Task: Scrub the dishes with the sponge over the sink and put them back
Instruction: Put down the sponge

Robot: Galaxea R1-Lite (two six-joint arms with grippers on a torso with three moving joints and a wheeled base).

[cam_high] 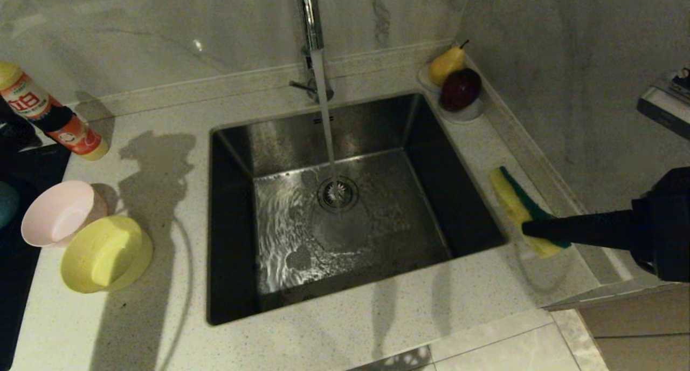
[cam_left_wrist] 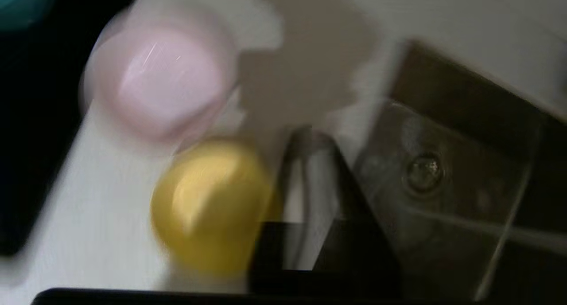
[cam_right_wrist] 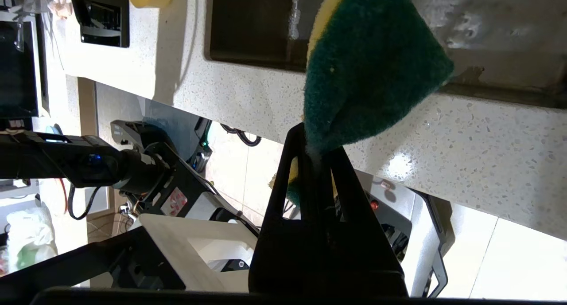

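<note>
Two small round plastic bowls sit on the pale speckled stone table to the left of the large square brushed steel sink (cam_high: pixel 237 144) — a pale pink bowl (cam_high: pixel 58 212) standing upright with its mouth facing up, and a yellow bowl (cam_high: pixel 105 254) also upright, touching it on the near side. A sliver of teal, perhaps the blue bowl (cam_high: pixel 6 203), shows further from the sink, at the edge of the head view. Water runs from the chrome tap (cam_high: pixel 311 20) onto the round drain strainer (cam_high: pixel 338 193). On the sink's right rim, the right gripper (cam_high: pixel 525 229) has its jaws clamped on the near end of the rectangular yellow sponge with a dark green scouring face (cam_high: pixel 512 196). The left gripper (cam_left_wrist: pixel 310 138) appears only in its own blurred wrist view, above the table, its jaws closed on nothing. Behind the sink's far right corner a small white dish (cam_high: pixel 468 112) carries a yellow pear (cam_high: pixel 445 64) and a dark red apple (cam_high: pixel 461 89). A red-and-white spray can (cam_high: pixel 48 115) stands beyond the bowls.
</note>
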